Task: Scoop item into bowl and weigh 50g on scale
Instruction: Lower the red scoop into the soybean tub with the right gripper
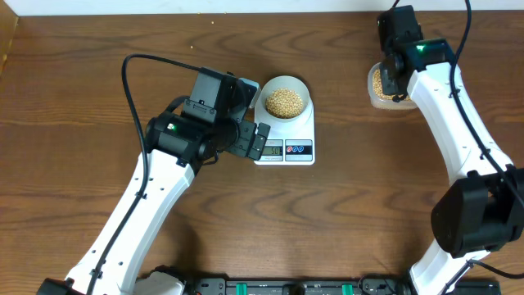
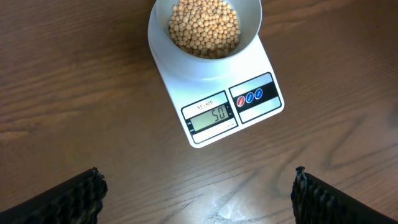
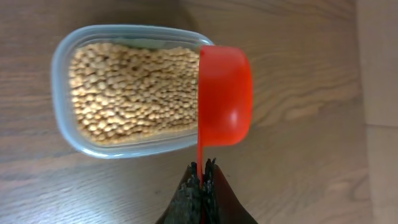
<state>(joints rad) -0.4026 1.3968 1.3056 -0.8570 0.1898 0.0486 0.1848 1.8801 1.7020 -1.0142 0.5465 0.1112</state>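
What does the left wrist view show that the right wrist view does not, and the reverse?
Only left wrist: the scale reading 50, the bowl of beans on it, and the open left gripper. Only right wrist: the clear tub of beans and the empty red scoop, its handle in the shut right gripper. Both: tan beans and the brown wooden table.

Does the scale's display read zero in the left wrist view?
No, the display on the scale shows 50, with the bowl of beans sitting on it.
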